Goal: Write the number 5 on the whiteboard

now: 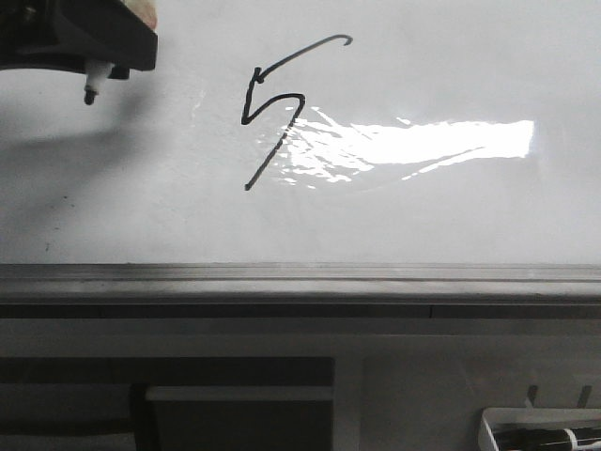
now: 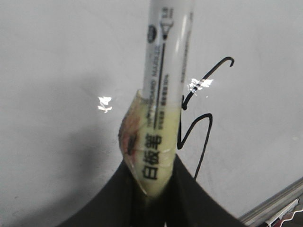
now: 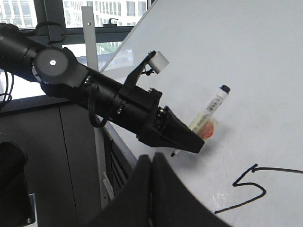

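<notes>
office or lab, city buildings (image 3: 118, 9) through window, grey cabinets (image 3: 61, 156), whiteboard (image 3: 246, 56)

front close on whiteboard (image 1: 113, 207), wrists oblique

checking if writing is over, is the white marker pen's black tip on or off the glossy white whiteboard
Off. In the front view the white marker pen's black tip hangs clear of the glossy white whiteboard, far left of the black hand-drawn number 5.

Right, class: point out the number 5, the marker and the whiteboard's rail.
number 5 (image 1: 274, 103), front view, zigzag body.
marker (image 2: 163, 90), left wrist view, printed barrel.
rail (image 1: 300, 277), front view, middle of its length.
</notes>
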Controlling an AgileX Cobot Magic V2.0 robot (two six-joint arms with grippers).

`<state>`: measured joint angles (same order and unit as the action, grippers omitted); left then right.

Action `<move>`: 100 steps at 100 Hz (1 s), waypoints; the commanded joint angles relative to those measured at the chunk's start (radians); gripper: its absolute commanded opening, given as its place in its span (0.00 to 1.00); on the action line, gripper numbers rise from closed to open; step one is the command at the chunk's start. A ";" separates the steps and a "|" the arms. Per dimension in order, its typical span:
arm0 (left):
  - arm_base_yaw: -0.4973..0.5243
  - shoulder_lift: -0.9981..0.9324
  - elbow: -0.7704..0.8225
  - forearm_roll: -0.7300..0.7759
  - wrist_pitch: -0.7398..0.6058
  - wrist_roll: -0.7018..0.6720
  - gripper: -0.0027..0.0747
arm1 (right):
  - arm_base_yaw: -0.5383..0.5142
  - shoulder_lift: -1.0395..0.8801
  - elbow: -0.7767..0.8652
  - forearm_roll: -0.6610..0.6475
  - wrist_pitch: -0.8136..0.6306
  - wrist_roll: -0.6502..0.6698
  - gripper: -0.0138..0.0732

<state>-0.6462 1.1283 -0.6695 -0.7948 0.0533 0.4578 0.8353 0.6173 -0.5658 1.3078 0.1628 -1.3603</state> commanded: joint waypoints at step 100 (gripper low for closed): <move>-0.009 0.152 -0.027 -0.095 -0.148 -0.012 0.01 | -0.001 -0.003 -0.027 0.018 -0.043 -0.002 0.09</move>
<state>-0.6554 1.2715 -0.6715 -0.8765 -0.0616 0.4554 0.8353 0.6173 -0.5658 1.3101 0.1436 -1.3584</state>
